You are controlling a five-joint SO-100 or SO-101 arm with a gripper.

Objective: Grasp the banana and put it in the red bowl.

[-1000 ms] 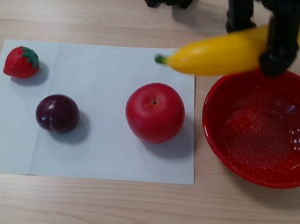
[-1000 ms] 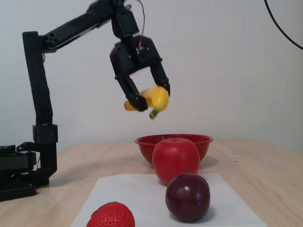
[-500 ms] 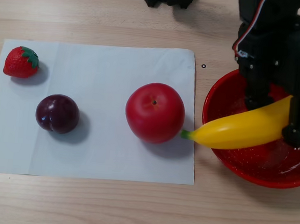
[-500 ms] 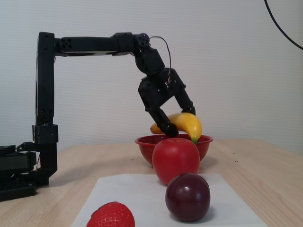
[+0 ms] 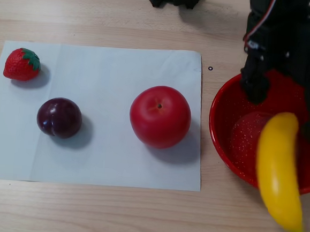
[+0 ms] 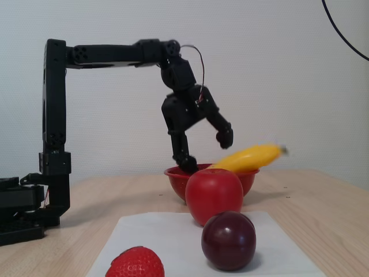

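Note:
The yellow banana (image 5: pixel 279 169) lies tilted across the red bowl (image 5: pixel 226 127). One end is inside the bowl and its green stem tip hangs out over the near rim. In the fixed view the banana (image 6: pixel 248 157) rests on the bowl (image 6: pixel 174 175) rim and points up to the right, its tip blurred. My gripper (image 5: pixel 283 112) hangs over the bowl with its jaws spread wide, one finger (image 5: pixel 254 89) down inside the bowl, and holds nothing. The fixed view shows the gripper (image 6: pixel 205 150) open just left of the banana.
A red apple (image 5: pixel 160 116), a dark plum (image 5: pixel 59 117) and a strawberry (image 5: pixel 22 64) sit on a white paper sheet (image 5: pixel 103 160) left of the bowl. The arm's base (image 6: pixel 23 213) stands at the far left of the fixed view.

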